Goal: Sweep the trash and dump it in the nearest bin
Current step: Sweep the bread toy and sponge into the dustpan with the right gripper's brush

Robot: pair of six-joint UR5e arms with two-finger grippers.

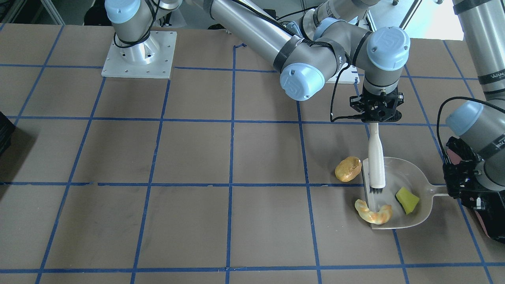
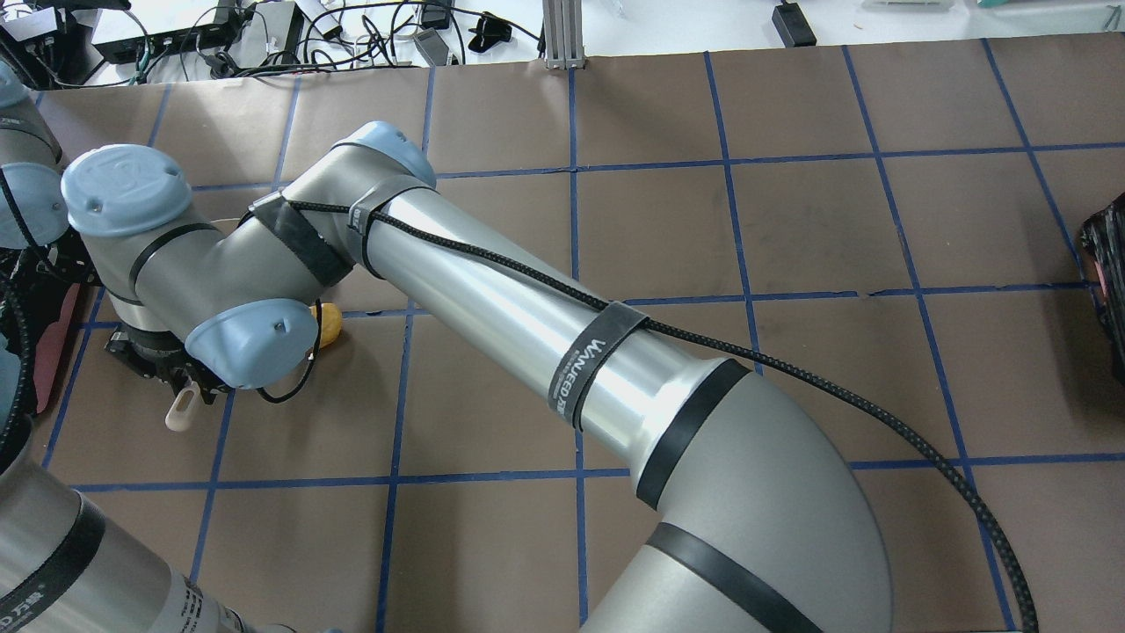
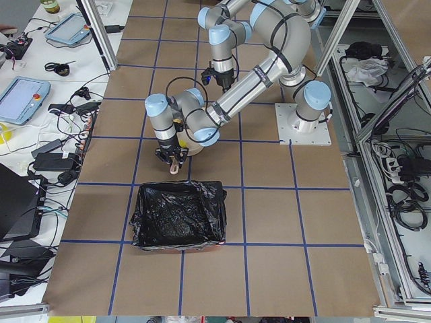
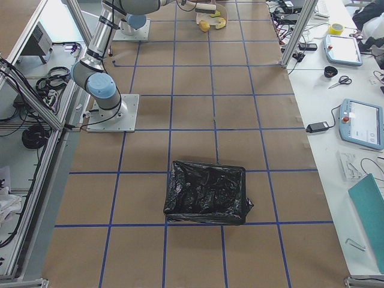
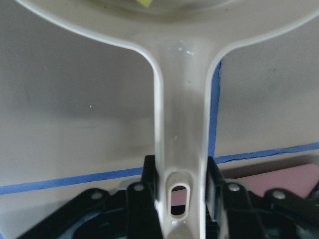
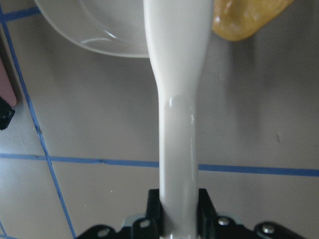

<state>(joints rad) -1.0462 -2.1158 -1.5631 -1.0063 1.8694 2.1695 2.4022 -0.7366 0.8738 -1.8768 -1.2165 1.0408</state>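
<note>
My left gripper (image 1: 452,191) is shut on the handle of a pale dustpan (image 1: 410,173), which is tilted, its handle held up off the table; the left wrist view shows the grip (image 5: 180,191). My right gripper (image 1: 375,120) is shut on a white brush (image 1: 376,161), whose bristles are down inside the pan near its lip. The yellow-green wedge (image 1: 407,200) lies in the pan. The curved pastry piece (image 1: 374,214) lies across the pan's lip. The golden-brown lump (image 1: 348,169) sits on the table just outside the lip, beside the brush (image 6: 177,99).
The bin (image 3: 178,215), lined with a black bag, stands close behind my left arm; its pink side shows at the edge (image 1: 489,225). A second black-lined bin (image 4: 207,192) stands far off at the table's other end. My right arm reaches across the table.
</note>
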